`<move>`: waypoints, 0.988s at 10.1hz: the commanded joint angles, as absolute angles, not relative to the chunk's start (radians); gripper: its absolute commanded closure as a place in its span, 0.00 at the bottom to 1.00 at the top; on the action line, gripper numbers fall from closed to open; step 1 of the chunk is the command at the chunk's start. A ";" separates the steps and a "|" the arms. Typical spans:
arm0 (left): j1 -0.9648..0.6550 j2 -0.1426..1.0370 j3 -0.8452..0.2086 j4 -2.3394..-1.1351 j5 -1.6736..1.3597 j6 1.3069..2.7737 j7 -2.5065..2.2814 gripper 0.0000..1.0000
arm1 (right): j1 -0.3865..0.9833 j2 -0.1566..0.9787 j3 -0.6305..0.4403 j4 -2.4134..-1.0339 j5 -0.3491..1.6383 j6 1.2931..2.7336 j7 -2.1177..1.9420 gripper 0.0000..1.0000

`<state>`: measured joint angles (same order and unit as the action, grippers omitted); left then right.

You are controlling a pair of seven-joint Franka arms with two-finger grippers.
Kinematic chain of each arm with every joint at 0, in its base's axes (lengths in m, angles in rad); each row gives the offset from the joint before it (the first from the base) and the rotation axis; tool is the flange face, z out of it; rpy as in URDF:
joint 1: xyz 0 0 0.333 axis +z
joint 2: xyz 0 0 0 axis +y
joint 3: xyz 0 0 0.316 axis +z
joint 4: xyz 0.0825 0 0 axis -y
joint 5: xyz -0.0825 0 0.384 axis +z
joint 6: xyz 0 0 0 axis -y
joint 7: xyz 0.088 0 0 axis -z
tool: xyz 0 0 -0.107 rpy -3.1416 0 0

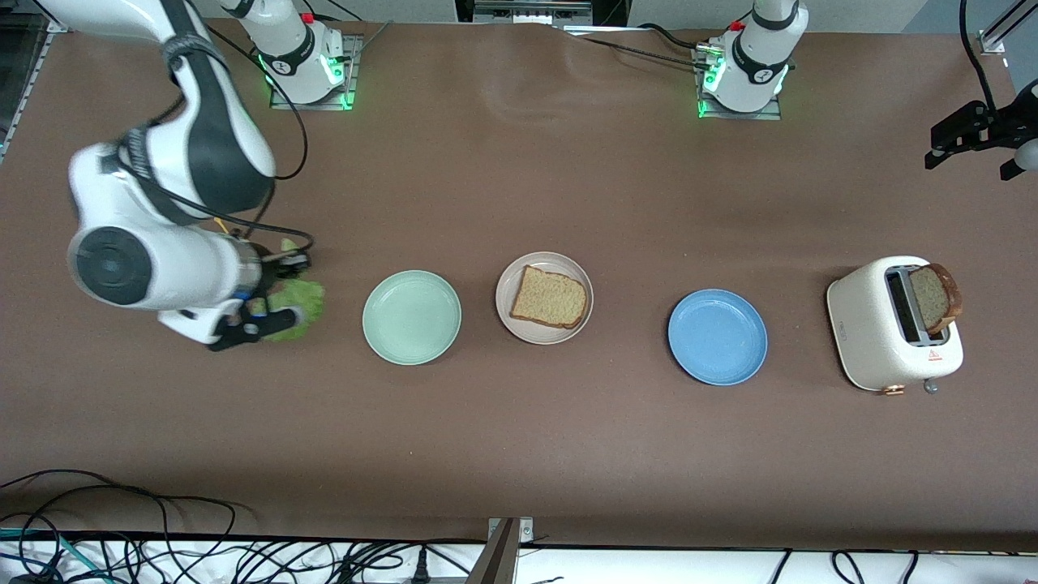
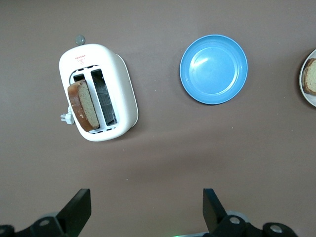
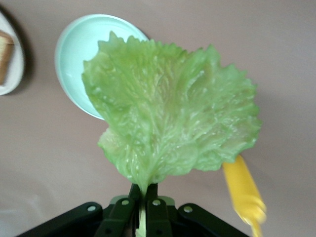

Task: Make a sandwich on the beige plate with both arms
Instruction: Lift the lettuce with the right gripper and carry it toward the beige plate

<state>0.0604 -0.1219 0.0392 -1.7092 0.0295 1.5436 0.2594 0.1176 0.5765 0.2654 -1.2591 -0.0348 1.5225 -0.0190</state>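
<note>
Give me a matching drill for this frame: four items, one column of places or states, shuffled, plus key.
Items:
1. lettuce leaf
2. beige plate
3. toaster
4. left gripper

States:
A. holds one bread slice lying flat
B. open, over bare table
C. pinched in the shut right gripper
D. second bread slice sticking up from a slot

Pairs: 1-C, 2-A, 3-D, 4-B

Glossy white toaster (image 1: 892, 324), matt brown table (image 1: 519, 454)
</note>
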 commanded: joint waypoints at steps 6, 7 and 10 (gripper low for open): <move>0.107 -0.092 0.054 -1.669 0.017 1.525 0.272 0.00 | 0.360 0.776 0.276 -1.298 -0.141 1.882 -0.026 1.00; 0.109 -0.092 0.054 -1.669 0.017 1.525 0.272 0.00 | 0.401 0.779 0.276 -1.298 -0.143 1.908 -0.029 1.00; 0.109 -0.092 0.054 -1.669 0.017 1.525 0.272 0.00 | 0.541 0.834 0.275 -1.289 -0.193 2.064 -0.037 1.00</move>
